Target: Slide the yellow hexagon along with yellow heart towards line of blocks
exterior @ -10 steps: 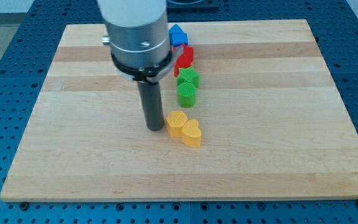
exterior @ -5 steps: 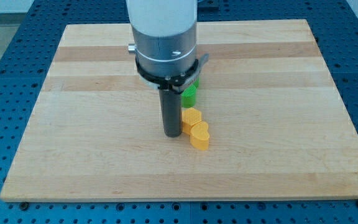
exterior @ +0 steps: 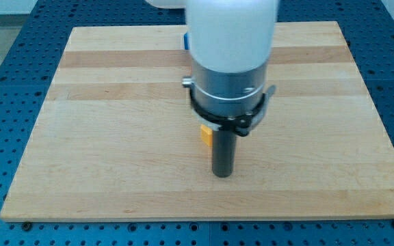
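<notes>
My tip (exterior: 222, 173) rests on the wooden board (exterior: 101, 137), below the middle of the view. Just above and to the left of it a small piece of a yellow block (exterior: 205, 134) shows beside the rod; its shape cannot be made out. The other yellow block and the line of green and red blocks are hidden behind my arm. A sliver of the blue block (exterior: 185, 41) shows at the arm's left edge near the view's top.
The board lies on a blue perforated table (exterior: 5, 55). My arm's wide white and grey body (exterior: 230, 61) covers the middle of the board.
My tip has moved to the view's right and slightly down, past where the two yellow blocks lay. The arm now hides the yellow pair and the line of blocks.
</notes>
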Controlling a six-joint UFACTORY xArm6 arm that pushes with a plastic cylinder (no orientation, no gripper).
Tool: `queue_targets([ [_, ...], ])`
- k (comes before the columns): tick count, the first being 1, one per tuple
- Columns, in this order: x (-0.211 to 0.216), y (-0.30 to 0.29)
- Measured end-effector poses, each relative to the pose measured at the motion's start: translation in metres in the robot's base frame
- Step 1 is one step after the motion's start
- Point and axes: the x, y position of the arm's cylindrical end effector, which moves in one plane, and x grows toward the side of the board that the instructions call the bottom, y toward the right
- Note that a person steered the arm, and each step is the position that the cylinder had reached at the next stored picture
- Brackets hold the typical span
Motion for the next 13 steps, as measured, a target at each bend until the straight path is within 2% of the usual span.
queue_targets([
  [2, 0.013, 0.011],
  [5, -0.029, -0.027],
  [7, -0.035, -0.048],
  [9, -0.075, -0.055],
  [13, -0.083, -0.048],
])
